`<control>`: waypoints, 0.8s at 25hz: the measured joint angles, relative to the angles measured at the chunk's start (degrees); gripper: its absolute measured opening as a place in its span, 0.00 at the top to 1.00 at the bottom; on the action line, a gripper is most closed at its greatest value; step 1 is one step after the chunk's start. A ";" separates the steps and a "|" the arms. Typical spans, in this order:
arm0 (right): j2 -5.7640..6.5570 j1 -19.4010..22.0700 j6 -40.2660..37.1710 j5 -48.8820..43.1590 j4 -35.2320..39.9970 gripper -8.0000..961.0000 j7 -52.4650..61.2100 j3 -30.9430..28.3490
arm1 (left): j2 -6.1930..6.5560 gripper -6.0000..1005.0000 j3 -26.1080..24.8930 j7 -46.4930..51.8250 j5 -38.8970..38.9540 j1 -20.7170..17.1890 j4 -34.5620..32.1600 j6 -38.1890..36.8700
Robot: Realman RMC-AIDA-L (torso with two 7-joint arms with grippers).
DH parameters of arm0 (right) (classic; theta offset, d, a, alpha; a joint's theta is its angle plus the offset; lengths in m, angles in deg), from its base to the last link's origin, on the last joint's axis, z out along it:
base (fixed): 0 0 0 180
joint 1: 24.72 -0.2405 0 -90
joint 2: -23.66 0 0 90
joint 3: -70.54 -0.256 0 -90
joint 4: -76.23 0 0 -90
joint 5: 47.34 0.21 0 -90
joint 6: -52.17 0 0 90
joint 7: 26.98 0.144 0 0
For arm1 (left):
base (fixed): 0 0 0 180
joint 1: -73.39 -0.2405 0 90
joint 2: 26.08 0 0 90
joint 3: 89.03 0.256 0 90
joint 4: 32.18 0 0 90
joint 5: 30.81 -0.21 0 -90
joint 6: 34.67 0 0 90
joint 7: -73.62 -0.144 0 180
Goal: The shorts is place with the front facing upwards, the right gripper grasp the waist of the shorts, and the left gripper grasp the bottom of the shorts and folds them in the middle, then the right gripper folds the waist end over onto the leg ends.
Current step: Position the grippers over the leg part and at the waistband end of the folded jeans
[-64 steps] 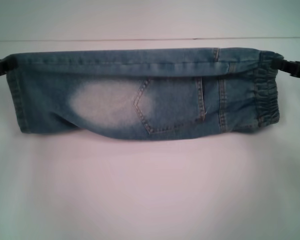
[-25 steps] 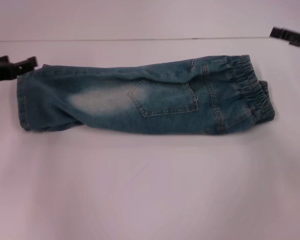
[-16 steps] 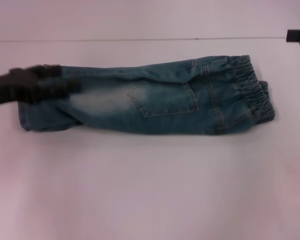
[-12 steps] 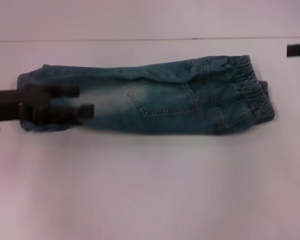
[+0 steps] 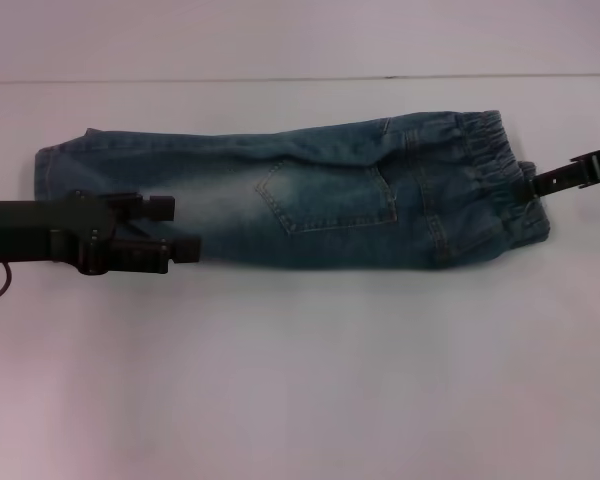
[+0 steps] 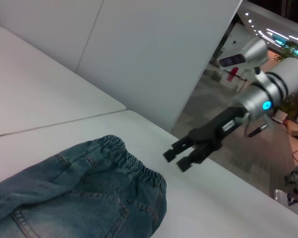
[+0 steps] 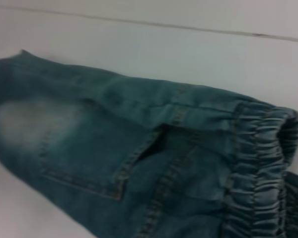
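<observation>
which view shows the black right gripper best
The left wrist view: the black two-fingered right gripper shows whole, fingers parted, beside the gathered waistband of the blue-green denim shorts. The head view shows only its thin profile at the waistband. The right wrist view shows none of it.

bare table (image 5: 300, 380) all around the shorts (image 5: 330, 195); nothing blocks approach.

The shorts (image 5: 310, 195) are matt washed denim, rough-woven, with pale faded patches and raised stitching; the waistband (image 7: 260, 168) is puckered elastic cloth. Beneath them the table (image 5: 300, 380) looks smooth, matt white. Both grippers (image 5: 175, 230) (image 6: 181, 154) look matt black.
</observation>
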 joint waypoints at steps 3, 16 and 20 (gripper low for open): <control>-1.26 -1.18 3.84 -2.17 -1.51 0.02 -0.20 0.35 | -0.13 0.07 -0.02 0.08 0.00 -0.04 0.07 0.25; -2.58 -1.93 12.75 -3.04 -4.43 0.02 -0.36 4.79 | -0.35 0.07 0.65 0.08 0.01 -0.22 2.55 1.67; -2.88 -1.58 13.66 -3.15 -4.89 0.02 -0.39 5.12 | -0.33 0.07 0.67 0.10 0.01 -0.56 2.95 1.66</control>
